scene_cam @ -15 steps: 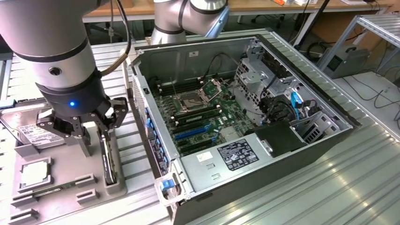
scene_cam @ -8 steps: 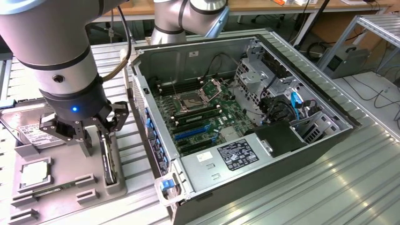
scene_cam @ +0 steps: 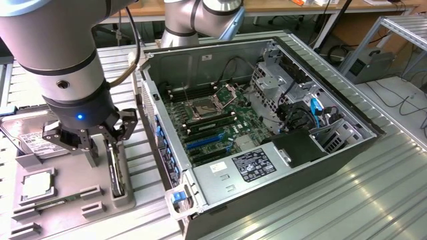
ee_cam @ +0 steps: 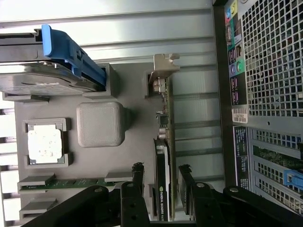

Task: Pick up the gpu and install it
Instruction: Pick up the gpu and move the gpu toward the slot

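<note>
- The gpu (scene_cam: pixel 117 172), at the lower left of the exterior view, was black with a green board edge and a silver bracket (ee_cam: pixel 163 68).
- The gripper (scene_cam: pixel 100 147) was black, and a blue light (scene_cam: pixel 80 117) glowed above it.
- The tray (scene_cam: pixel 67 172) was plain grey.
- The motherboard (scene_cam: pixel 220 117), mid-frame, was green with blue slots (scene_cam: pixel 203 141).
- The case (ee_cam: pixel 274 56) wall was silver-grey, perforated in a fine grid.
- The table (scene_cam: pixel 347 200) was ribbed silver.

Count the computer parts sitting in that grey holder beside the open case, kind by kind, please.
hard drive: 1
processor chip: 1
gpu card: 1
green memory stick: 1
Total: 4, all in the grey holder.
</note>
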`<state>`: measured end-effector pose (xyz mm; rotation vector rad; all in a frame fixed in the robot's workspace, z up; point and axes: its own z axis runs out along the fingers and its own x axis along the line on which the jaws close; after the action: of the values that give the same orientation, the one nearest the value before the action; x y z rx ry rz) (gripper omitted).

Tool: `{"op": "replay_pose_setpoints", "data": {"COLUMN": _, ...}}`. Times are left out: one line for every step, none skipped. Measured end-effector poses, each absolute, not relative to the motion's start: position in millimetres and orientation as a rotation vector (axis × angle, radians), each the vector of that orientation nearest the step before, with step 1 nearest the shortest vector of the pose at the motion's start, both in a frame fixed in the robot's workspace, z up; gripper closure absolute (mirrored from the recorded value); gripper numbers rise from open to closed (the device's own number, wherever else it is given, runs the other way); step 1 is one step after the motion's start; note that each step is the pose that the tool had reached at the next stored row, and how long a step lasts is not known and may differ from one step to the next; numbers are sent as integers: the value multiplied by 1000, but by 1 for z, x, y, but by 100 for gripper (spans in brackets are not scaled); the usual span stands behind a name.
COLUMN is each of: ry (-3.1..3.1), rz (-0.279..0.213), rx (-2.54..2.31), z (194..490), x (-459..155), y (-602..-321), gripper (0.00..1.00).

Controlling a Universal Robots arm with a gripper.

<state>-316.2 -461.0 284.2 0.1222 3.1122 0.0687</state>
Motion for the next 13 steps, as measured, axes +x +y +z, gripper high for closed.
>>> {"op": "replay_pose_setpoints", "data": {"ry": 3112, "rz": 69, "rx": 122, "z": 284, "x": -316, "y": -461, "gripper": 58}}
{"op": "replay_pose_setpoints", "data": {"ry": 3112, "rz": 69, "rx": 122, "z": 284, "x": -316, "y": -461, "gripper": 58}}
{"op": "replay_pose_setpoints", "data": {"ry": 3112, "rz": 69, "rx": 122, "z": 284, "x": -315, "y": -461, "gripper": 58}}
{"op": "replay_pose_setpoints", "data": {"ry": 3112, "rz": 69, "rx": 122, "z": 284, "x": -315, "y": -461, "gripper": 58}}
{"op": "replay_pose_setpoints", "data": {"ry": 3112, "rz": 69, "rx": 122, "z": 284, "x": -314, "y": -461, "gripper": 58}}
{"op": "replay_pose_setpoints", "data": {"ry": 3112, "rz": 69, "rx": 122, "z": 284, "x": -314, "y": -462, "gripper": 58}}
{"op": "replay_pose_setpoints", "data": {"ry": 3112, "rz": 69, "rx": 122, "z": 283, "x": -314, "y": -462, "gripper": 58}}
{"op": "replay_pose_setpoints", "data": {"ry": 3112, "rz": 69, "rx": 122, "z": 282, "x": -314, "y": -462, "gripper": 58}}
{"op": "replay_pose_setpoints", "data": {"ry": 3112, "rz": 69, "rx": 122, "z": 282, "x": -314, "y": -462, "gripper": 58}}
{"op": "replay_pose_setpoints", "data": {"ry": 3112, "rz": 69, "rx": 122, "z": 281, "x": -314, "y": -462, "gripper": 58}}
{"op": "replay_pose_setpoints", "data": {"ry": 3112, "rz": 69, "rx": 122, "z": 280, "x": -314, "y": -462, "gripper": 58}}
{"op": "replay_pose_setpoints", "data": {"ry": 3112, "rz": 68, "rx": 122, "z": 280, "x": -314, "y": -462, "gripper": 58}}
{"op": "replay_pose_setpoints", "data": {"ry": 3112, "rz": 68, "rx": 122, "z": 280, "x": -314, "y": -462, "gripper": 58}}
